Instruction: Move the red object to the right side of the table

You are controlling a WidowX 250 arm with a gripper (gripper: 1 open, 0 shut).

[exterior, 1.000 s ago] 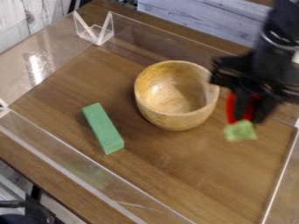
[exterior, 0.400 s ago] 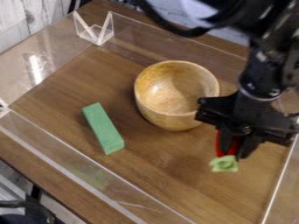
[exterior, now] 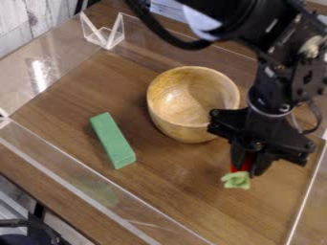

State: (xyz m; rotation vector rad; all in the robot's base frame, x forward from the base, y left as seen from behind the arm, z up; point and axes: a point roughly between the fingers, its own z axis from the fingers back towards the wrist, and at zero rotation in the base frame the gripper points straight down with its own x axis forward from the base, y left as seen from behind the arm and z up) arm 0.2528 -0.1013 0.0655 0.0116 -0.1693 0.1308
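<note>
Rounded red object [exterior: 244, 165], leafy green end; wood-grain table [exterior: 166, 182]

A round wooden bowl [exterior: 193, 103] sits upright and looks empty. To its left, well apart from it, a green rectangular block [exterior: 113, 140] lies flat, angled diagonally. At the far left, a small clear plastic piece [exterior: 102, 32] stands at a corner of the clear plastic walls.
</note>
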